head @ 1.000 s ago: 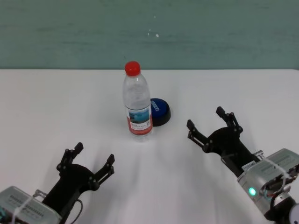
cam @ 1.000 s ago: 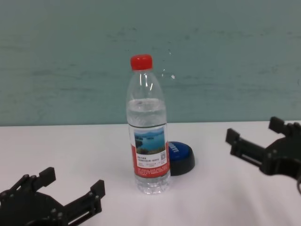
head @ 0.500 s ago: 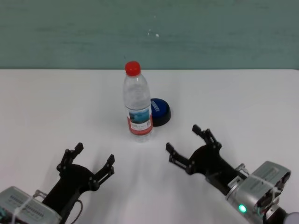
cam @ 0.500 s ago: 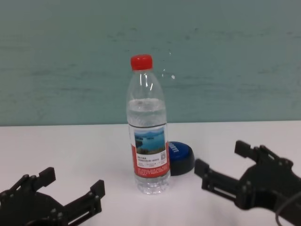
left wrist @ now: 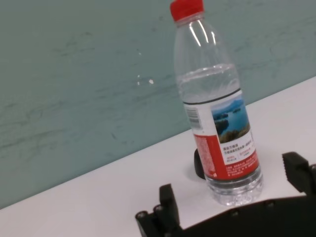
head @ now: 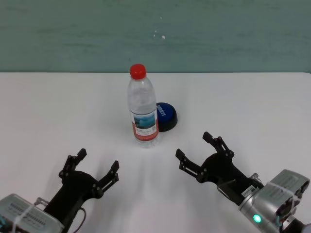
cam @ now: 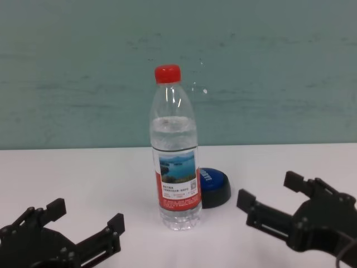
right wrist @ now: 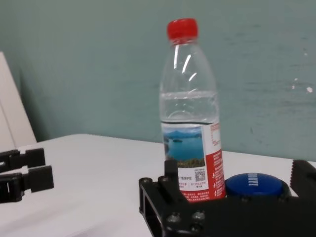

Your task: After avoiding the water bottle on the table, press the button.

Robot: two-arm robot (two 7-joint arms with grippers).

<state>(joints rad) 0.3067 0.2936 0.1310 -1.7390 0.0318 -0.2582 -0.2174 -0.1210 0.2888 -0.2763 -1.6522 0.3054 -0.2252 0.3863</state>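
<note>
The right claw [head: 200, 152], spread wide and empty, has edged left and toward the button [head: 165, 115] behind the upright bottle [head: 143, 108] on the table [head: 252, 97], apparently lining up past the bottle, while the left claw [head: 94, 168] stays parked, open.

Little could be read. The tall clear plastic water bottle with the red cap [right wrist: 190, 111] carried a red-and-white label [right wrist: 192, 155] with a lake landscape photo, a square QR code and lines of small print beneath it, and a barcode along its edge in the left wrist view; none of that print was legible. The low round blue dome button on its black base [right wrist: 253, 185] bore a short line of white lettering, too small and blurred to make out.
</note>
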